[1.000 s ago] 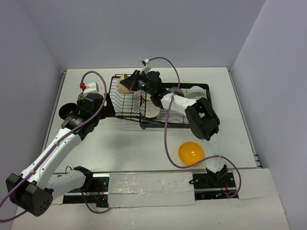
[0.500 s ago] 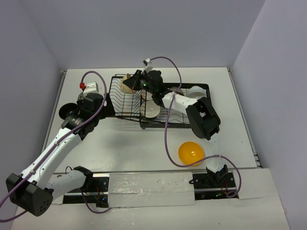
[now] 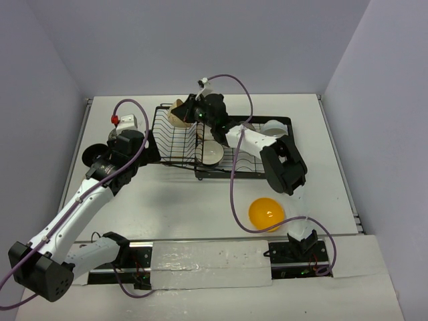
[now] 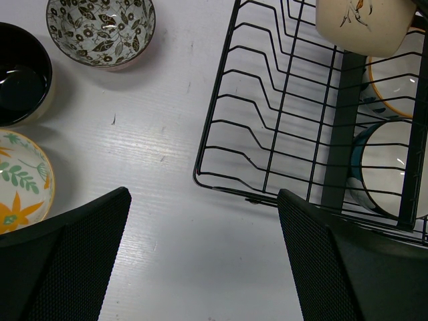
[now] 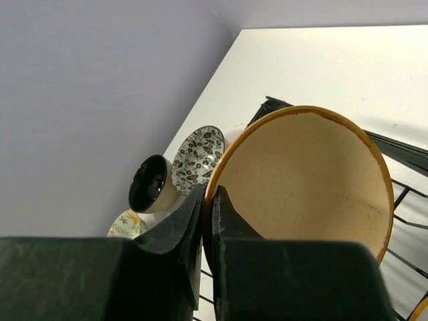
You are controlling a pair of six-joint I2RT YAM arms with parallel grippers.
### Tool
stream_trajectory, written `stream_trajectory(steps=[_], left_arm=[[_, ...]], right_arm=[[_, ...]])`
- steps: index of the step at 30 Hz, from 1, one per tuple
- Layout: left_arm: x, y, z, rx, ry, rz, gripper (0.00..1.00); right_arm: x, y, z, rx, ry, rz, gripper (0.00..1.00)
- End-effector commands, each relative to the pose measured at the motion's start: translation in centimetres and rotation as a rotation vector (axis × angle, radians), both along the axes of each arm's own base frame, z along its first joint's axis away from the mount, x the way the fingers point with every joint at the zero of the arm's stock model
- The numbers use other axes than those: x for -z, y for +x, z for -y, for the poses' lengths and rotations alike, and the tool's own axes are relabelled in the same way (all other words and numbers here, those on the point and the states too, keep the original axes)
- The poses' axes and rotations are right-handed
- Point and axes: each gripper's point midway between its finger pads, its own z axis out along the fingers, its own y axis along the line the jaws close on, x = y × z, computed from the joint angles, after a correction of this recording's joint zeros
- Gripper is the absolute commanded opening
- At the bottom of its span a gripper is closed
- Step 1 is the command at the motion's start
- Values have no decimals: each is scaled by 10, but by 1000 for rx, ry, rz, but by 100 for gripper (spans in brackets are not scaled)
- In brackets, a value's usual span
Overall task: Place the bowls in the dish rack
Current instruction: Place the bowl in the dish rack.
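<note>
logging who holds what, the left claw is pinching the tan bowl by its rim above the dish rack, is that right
Not quite: it is the right claw, not the left, that is pinching the tan bowl by its rim above the dish rack, as the right wrist view shows. The left claw is open and holds nothing.

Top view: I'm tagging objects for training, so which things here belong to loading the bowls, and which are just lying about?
Job: dish rack; tan bowl in the right gripper; white bowl in the rack; orange-yellow bowl, black bowl, floral bowl and leaf-patterned bowl on the table.
Lying about: nothing.
</note>
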Motion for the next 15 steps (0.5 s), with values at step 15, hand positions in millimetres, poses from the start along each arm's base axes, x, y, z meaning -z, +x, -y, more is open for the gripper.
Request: stream_trajectory(steps=[15], left_arm=[[-8, 4, -2, -6, 2, 28, 97]], right_arm=[[-35, 15, -10, -16, 70, 114, 0]])
